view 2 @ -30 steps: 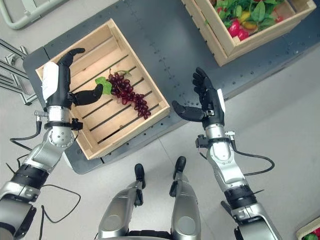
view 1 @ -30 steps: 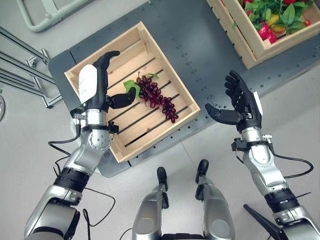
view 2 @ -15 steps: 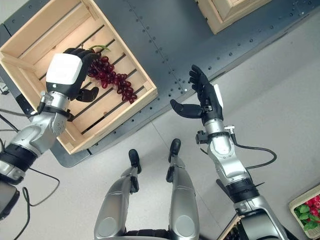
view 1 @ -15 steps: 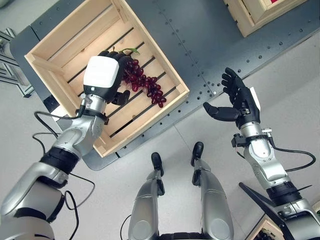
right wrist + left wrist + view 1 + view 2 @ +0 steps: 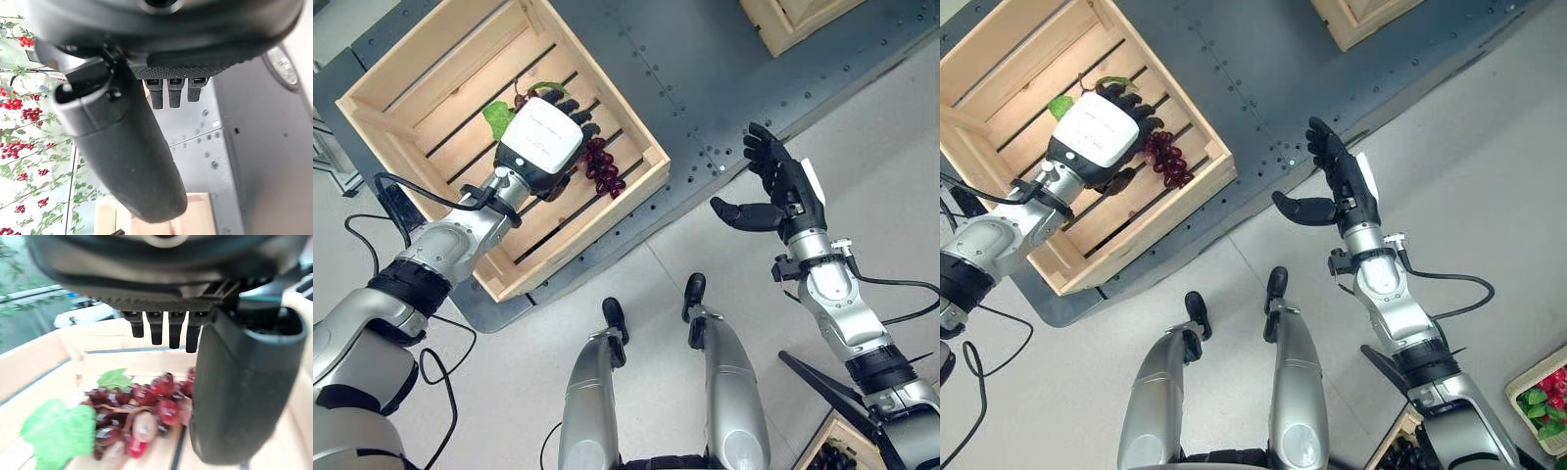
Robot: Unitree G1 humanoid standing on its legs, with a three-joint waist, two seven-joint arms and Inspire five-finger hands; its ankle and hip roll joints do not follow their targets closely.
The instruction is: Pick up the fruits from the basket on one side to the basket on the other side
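Lying across a dark metal platform, a slatted wooden crate holds a bunch of dark red grapes with green leaves near its near-right corner. A second crate sits at the platform's far right edge.

The left hand hangs over the grapes inside the first crate, back upward. In the left wrist view its fingers hang just above the fruit and the thumb stands beside the bunch, not yet closed round it, so the hand is released. The right hand is held over the platform's near edge, well apart from both crates, fingers spread and holding nothing.

The step in hand looks like the grasp. To do it well, the fingers should wrap under the thick middle of the bunch, thumb closing from the opposite side, rather than pinching a leaf or single berries, which would likely slip or tear away.

No readable writing shows on either crate.
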